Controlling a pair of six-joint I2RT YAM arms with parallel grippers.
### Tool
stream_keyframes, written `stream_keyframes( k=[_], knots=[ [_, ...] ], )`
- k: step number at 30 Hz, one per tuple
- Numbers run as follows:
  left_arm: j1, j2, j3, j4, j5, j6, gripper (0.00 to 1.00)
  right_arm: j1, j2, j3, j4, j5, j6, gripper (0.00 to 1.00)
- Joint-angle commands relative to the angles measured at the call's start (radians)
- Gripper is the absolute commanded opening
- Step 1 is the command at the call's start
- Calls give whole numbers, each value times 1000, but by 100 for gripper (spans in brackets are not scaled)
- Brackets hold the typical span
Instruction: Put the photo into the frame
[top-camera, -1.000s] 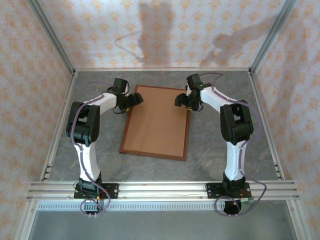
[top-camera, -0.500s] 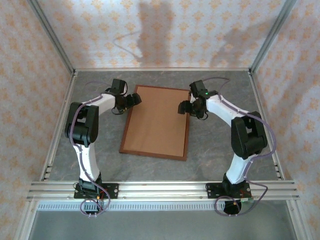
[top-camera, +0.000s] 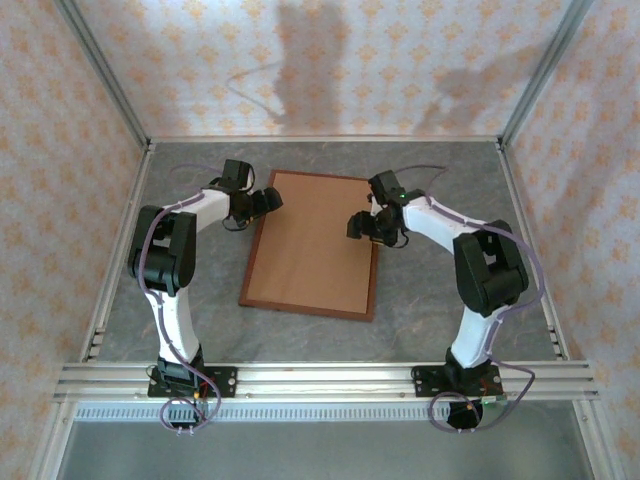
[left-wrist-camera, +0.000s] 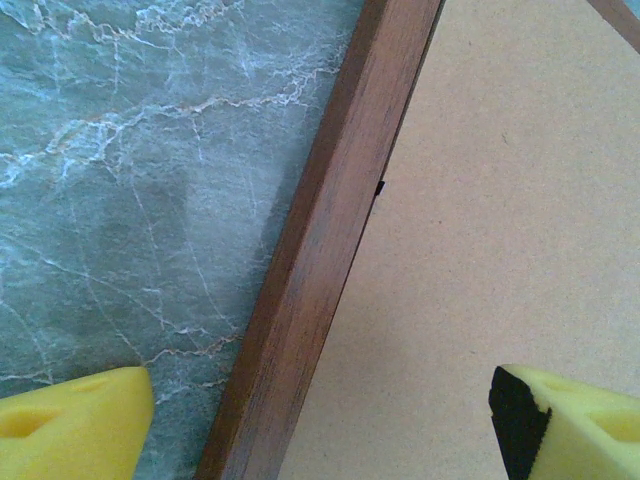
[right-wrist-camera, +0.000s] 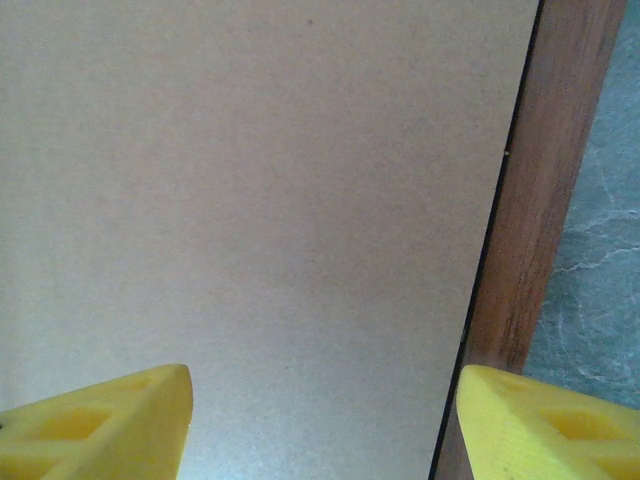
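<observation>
2 arms bend inward; left jaws and right jaws hang released over the frame (left-wrist-camera: 318, 250).

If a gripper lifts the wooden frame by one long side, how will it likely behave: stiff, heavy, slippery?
Probably stiff: the frame has solid-looking wooden moulding, so it should tilt up as one piece. Its smooth finish may slip on the polished-looking table. The backing board lies in it with a dark gap at the edge, so it might shift when tilted.
</observation>
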Motion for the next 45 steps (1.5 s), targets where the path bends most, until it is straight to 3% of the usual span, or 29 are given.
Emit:
stream_keyframes(
  k=[1, 19, 33, 36, 40, 45],
  knots=[
    [1, -2, 24, 7, -6, 2, 87, -3, 12, 9, 2, 24, 4, 70],
    [-24, 33, 50, 11, 29, -4, 87, -3, -13, -33, 75, -89, 33, 69],
    [-26, 34, 43, 11, 29, -4, 87, -4, -74, -36, 120, -72, 43, 69],
    [-25, 31, 42, 11, 28, -4, 87, -3, -85, -32, 91, -21, 42, 69],
    [-26, 29, 40, 9, 24, -3, 87, -11, -83, -20, 14, 150, 40, 76],
    [-26, 32, 42, 5, 19, 2, 87, -26, -30, 8, 40, 126, 50, 79]
  ],
)
